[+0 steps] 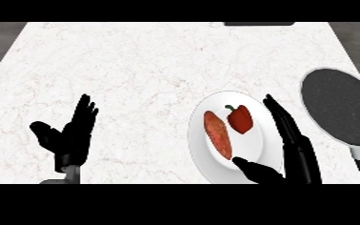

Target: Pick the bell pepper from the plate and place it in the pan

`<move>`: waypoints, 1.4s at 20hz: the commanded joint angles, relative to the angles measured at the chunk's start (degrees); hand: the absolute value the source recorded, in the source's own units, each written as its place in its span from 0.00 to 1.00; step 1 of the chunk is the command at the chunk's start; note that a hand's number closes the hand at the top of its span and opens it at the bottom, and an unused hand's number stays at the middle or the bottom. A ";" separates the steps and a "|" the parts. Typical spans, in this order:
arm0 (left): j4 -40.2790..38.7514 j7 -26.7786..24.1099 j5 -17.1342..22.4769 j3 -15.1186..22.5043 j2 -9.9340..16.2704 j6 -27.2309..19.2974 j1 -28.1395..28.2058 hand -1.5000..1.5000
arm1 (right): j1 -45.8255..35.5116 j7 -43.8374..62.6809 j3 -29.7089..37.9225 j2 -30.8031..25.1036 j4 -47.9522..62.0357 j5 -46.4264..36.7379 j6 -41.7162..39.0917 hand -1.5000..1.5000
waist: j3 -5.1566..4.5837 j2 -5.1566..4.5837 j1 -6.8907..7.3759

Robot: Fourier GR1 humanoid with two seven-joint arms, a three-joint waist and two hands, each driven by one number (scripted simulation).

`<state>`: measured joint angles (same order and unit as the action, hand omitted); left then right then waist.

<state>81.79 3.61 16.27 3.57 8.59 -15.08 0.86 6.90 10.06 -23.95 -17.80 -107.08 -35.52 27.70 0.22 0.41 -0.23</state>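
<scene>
A red bell pepper (240, 118) with a green stem lies on a white plate (211, 104) at the lower right of the counter. Beside it on the plate lies an orange sweet potato (218, 134). The dark speckled pan (332, 106) sits at the right edge, partly cut off. My right hand (290, 145) is open, its fingers straight along the plate's right rim just right of the pepper, its thumb over the plate's near edge. My left hand (70, 136) rests open at the lower left, fingers up.
The white marble counter (141, 62) stretches across the view. A dark object (258, 24) shows at the far edge, top right. The pan's pale handle (355, 151) points toward the lower right.
</scene>
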 commanded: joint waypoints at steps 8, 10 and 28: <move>0.41 3.53 -1.15 2.63 -1.01 -0.37 0.79 0.50 | -19.50 31.86 0.27 -5.12 5.21 -6.44 -32.03 0.00 | -0.49 -0.56 2.04; 0.32 2.54 -1.56 4.13 -2.07 0.13 2.88 0.50 | -23.96 34.46 -0.08 -5.09 9.13 -5.68 -37.57 0.00 | -0.45 -0.67 2.76; -2.07 2.49 -1.43 0.37 -2.75 0.31 0.22 0.50 | -34.86 39.90 4.15 2.37 21.65 2.15 -61.77 0.00 | -0.25 -0.41 0.20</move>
<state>83.97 5.37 14.49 4.40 6.66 -15.36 2.34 -27.64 48.00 -21.33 -16.59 -84.82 -35.33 -28.98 0.39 0.28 0.32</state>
